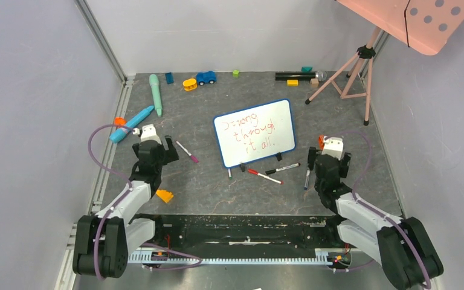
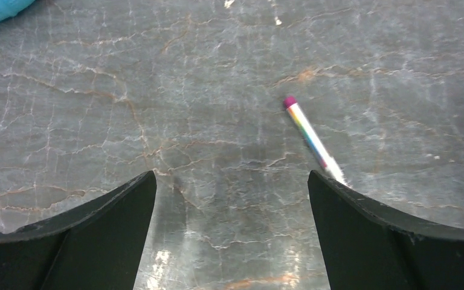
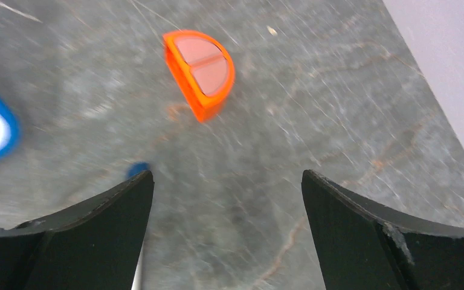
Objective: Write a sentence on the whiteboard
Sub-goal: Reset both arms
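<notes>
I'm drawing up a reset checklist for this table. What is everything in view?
whiteboard: one, white, blue frame, table centre
sentence: one, red, on the whiteboard
purple-capped marker: one, left of the whiteboard
red marker, black marker, blue-capped marker: one each, in front of the whiteboard
teal toy pen, blue toy pen: one each, far left
toy car: one, blue, back
yellow toy: one, beside the car
green cube: one, back
blue block, yellow brick: one each, back
black tube: one, back right
tripod: one, pink, back right
dotted panel: one, pink, top right
orange half-round block: one, right of the whiteboard
orange wedge: one, front left
left gripper: one, black, open
right gripper: one, black, open
</notes>
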